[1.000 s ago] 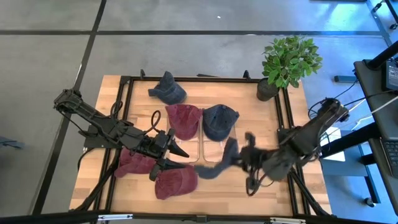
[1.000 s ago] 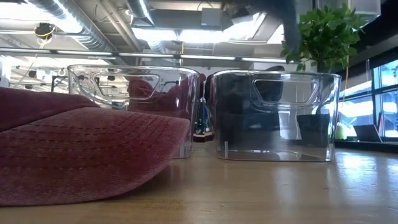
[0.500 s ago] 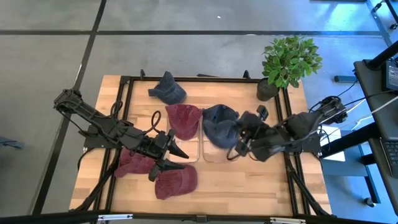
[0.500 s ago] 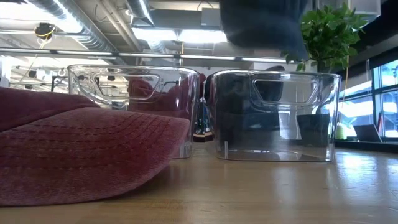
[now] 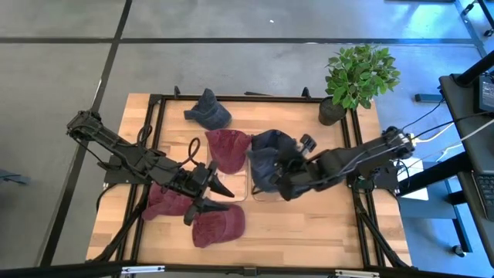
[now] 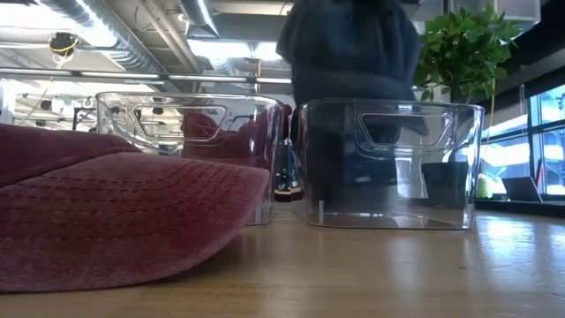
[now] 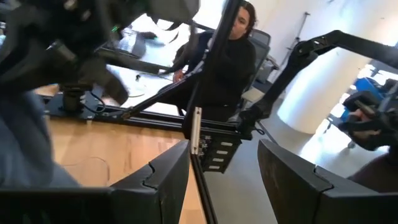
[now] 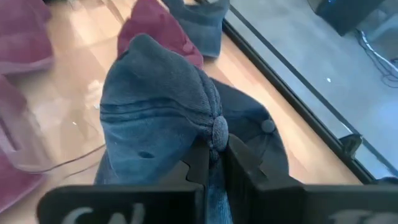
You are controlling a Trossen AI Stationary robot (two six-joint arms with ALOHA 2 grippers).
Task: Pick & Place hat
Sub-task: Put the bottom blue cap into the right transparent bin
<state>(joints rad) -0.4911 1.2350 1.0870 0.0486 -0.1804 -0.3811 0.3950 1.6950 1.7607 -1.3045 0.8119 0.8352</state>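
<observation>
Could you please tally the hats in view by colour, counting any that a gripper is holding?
Blue hats: 3, one held by the right gripper, one beneath it, one at the table's far edge.
Red hats: 3.
Total: 6 hats.

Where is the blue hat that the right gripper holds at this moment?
In the high view, the blue hat hangs from the right gripper over the right clear bin, beside the maroon hat in the left bin.
</observation>
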